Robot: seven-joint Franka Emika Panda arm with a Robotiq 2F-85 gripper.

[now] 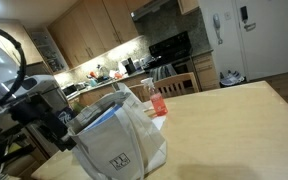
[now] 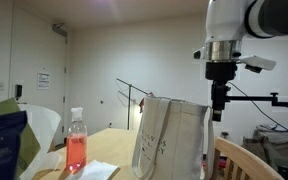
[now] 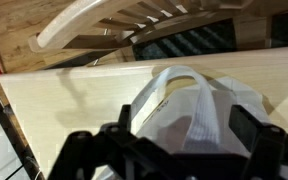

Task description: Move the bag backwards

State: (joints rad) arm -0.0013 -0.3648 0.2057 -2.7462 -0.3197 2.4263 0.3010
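Off-white bag point(image 1: 114, 140) upright near one end of the pale wooden bench point(image 1: 234, 130), directly under the pincer point(image 3: 184, 145). Spread wide, gripping nothing. Soft cloth, probably light, though contents hidden. Likely to slump or tip if shoved low. Best pinched at the handle loop point(image 3: 179, 76), then drawn back gently. Smooth bench, bottle point(image 2: 76, 145) just beside. Dim kitchen beyond.

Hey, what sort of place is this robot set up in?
Most likely a home kitchen with a dining area: light wooden wall cabinets, a black stove, and a light wooden table bearing the large off-white fabric bag.
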